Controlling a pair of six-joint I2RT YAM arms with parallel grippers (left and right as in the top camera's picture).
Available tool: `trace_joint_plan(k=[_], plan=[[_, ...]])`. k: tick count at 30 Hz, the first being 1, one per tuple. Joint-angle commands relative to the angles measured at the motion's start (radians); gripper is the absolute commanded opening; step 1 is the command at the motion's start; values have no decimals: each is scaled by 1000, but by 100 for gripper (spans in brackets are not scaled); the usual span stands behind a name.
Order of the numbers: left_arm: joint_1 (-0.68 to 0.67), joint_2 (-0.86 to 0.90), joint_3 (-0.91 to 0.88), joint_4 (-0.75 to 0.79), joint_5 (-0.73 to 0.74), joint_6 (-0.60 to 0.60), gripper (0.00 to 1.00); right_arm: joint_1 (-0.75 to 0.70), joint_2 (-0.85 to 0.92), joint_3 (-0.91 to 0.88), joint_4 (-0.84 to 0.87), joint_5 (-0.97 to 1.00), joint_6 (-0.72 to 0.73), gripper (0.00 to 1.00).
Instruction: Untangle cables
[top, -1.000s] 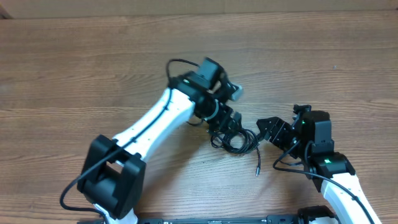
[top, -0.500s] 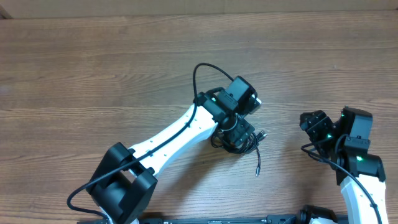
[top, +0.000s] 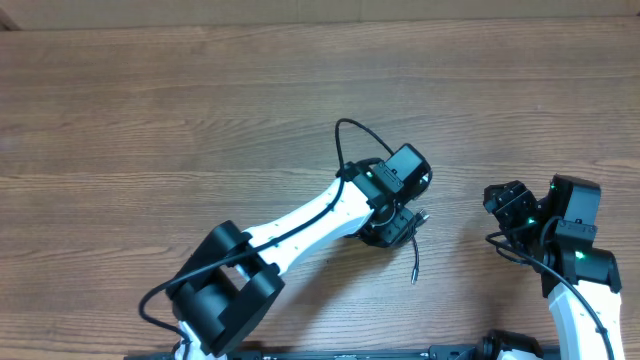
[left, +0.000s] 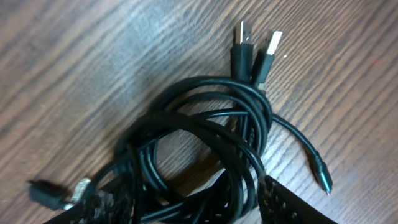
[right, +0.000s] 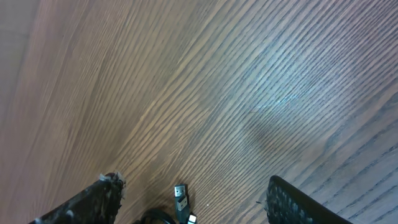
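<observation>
Cables (left: 205, 130): knotted black bundle on the tabletop (top: 200, 100), right of centre, nearer the near edge; two USB plugs (left: 255, 50) stick out.
Left fingers (left: 292, 208): spread wide, astride the bundle.
Right fingers (right: 298, 205): spread wide, holding nothing.

Nothing legible shows in any view. The cables (left: 208, 132) and their USB plugs (left: 272, 45), lying just ahead of the left end effector, carry no readable print, logo or number. The wood-grain bench (left: 74, 62) bears no label or sign, and the white arm casings (top: 305, 213) show no brand or lettering at this resolution.
</observation>
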Motion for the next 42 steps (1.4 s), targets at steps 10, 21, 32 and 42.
trace_joint_plan(k=[10, 21, 32, 42], plan=[[-37, 50, 14, 11, 92, -50, 63, -8, -12, 23, 2, 11, 0, 73], [-39, 48, 15, 2, -96, -134, 54, -8, -12, 23, 2, 11, 0, 73], [-36, -3, 206, -116, -244, -143, 65, -8, -11, 23, 1, 11, 0, 73], [-40, 7, 140, -124, -39, -291, 62, -8, -12, 23, -36, 53, 0, 74]])
